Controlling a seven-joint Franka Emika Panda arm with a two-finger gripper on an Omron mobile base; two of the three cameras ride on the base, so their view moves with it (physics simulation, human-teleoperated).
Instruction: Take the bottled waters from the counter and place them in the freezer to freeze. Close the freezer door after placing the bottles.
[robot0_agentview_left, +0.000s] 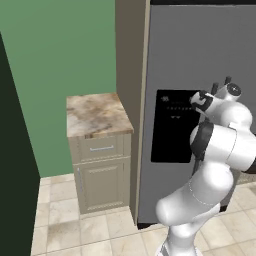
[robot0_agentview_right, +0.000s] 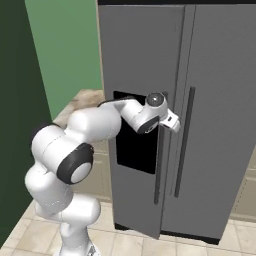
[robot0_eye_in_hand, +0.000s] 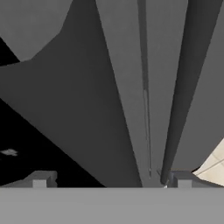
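I see the claw (robot0_agentview_right: 173, 121) spread wide, grasping nothing, just before the freezer door (robot0_agentview_right: 137, 70) near its handle (robot0_agentview_right: 159, 165). Bench (robot0_agentview_left: 95, 114) well left; bottles indiscernible.

Even, flat rendered light; soft shading, no glare; edges slightly jagged; hand view dim and coarse.

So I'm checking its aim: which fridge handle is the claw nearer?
The left handle, on the door with the black panel; the right handle lies farther from the claw.
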